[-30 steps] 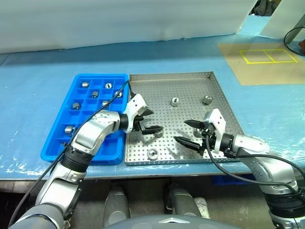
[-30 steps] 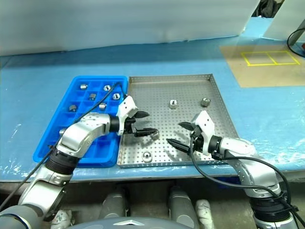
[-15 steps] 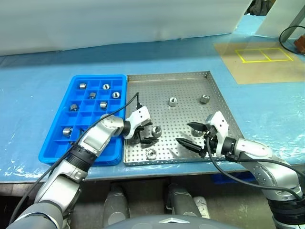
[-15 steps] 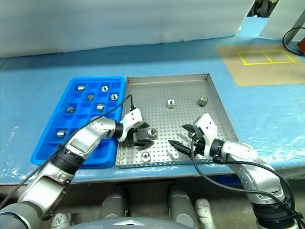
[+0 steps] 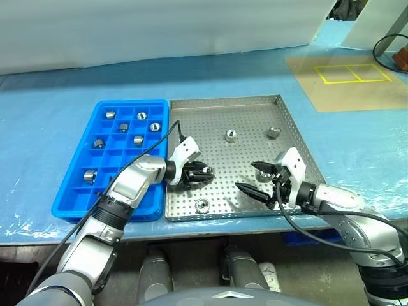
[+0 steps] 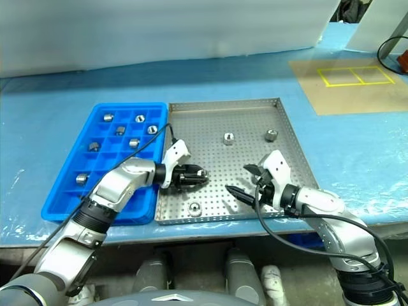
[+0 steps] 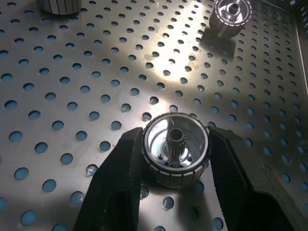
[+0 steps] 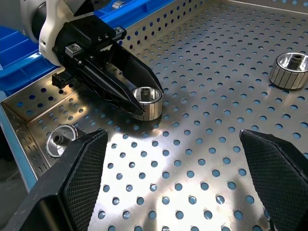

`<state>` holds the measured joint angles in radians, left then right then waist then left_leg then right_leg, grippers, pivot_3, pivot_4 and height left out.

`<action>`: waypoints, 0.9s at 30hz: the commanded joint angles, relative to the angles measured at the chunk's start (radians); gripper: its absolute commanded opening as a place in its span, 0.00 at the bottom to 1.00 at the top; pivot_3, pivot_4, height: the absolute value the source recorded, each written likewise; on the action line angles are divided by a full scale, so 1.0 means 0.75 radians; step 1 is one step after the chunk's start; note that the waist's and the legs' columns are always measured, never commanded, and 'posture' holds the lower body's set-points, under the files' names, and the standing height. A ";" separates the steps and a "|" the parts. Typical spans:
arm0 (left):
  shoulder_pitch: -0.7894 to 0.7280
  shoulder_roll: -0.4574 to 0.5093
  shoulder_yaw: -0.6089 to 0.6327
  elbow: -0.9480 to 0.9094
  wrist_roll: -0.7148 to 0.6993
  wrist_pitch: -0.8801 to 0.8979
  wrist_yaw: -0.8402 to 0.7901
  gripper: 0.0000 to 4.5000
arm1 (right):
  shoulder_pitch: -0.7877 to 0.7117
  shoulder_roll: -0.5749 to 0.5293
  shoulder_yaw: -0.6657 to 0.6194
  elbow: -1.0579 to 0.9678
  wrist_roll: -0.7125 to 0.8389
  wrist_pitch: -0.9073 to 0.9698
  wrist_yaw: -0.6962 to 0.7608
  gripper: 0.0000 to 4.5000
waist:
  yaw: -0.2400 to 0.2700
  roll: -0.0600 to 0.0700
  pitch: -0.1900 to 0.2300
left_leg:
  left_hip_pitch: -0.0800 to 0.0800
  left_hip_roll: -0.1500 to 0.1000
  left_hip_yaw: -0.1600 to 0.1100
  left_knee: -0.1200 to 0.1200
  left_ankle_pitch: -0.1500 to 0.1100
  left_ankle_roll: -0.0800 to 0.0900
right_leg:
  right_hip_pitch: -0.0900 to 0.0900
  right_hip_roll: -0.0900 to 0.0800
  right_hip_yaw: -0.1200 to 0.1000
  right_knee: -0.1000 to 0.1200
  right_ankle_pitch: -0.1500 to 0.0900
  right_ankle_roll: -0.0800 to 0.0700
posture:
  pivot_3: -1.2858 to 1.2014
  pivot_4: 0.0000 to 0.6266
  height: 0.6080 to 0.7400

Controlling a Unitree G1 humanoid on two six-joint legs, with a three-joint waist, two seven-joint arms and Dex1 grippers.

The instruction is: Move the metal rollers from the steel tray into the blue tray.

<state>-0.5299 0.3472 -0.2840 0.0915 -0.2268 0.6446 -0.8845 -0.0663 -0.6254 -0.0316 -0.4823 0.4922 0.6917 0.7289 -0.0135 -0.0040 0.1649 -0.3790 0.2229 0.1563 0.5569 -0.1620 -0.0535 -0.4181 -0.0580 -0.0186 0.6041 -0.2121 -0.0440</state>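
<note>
My left fingers pinching roller from both sides, roller sitting on steel tray floor. Squeeze firm before lift, raise straight, carry toward blue tray beside wrist. My right fingers spread wide, holding nothing, well clear.

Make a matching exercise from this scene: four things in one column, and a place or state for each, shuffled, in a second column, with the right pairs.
Things:
1. left gripper
2. right gripper
3. blue tray
4. roller at the tray's near rim

Places or states:
A. lying alone on the steel tray, untouched
B. fingers closed against a roller on the perforated floor
C. jaws wide apart, holding nothing
D. beside the steel tray, with rollers in several compartments

Pairs: 1-B, 2-C, 3-D, 4-A
</note>
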 commanded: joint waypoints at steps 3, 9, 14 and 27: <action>0.058 -0.057 0.208 -0.244 -0.001 0.026 0.302 0.37 | -0.109 0.003 0.057 0.072 -0.005 -0.057 0.070 1.00 | 0.001 0.000 0.000 | -0.001 0.000 0.000 0.000 0.000 0.000 | 0.000 0.000 -0.001 0.000 0.000 0.000 | 0.43 0.24 1.00; 0.258 -0.247 0.422 -0.584 0.068 0.056 0.774 0.37 | -0.269 0.025 0.163 0.244 -0.045 -0.124 0.177 1.00 | 0.015 0.000 0.000 | -0.004 0.000 -0.002 0.002 -0.001 0.002 | 0.000 -0.001 -0.003 -0.001 0.000 0.000 | 0.48 0.24 1.00; 0.424 -0.332 0.538 -0.754 0.151 0.022 1.039 0.37 | -0.376 0.052 0.235 0.376 -0.077 -0.178 0.269 1.00 | 0.047 -0.001 0.001 | -0.006 0.001 -0.004 0.002 -0.001 0.002 | -0.001 -0.001 -0.006 -0.002 0.000 0.000 | 0.52 0.24 1.00; 0.441 -0.298 0.675 -0.643 0.166 0.073 1.193 0.37 | -0.525 0.111 0.304 0.556 -0.143 -0.257 0.407 1.00 | 0.152 -0.001 0.001 | -0.009 0.001 -0.006 0.004 -0.002 0.003 | -0.002 -0.001 -0.007 -0.001 0.000 0.000 | 0.56 0.24 1.00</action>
<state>-0.1817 0.1151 0.2155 -0.3872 -0.0962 0.6972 0.0103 -0.4465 -0.5420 0.2079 -0.0532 0.3813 0.5199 1.0216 0.1008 -0.0051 0.1655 -0.3859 0.2236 0.1519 0.5603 -0.1632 -0.0515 -0.4200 -0.0591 -0.0237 0.6031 -0.2122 -0.0441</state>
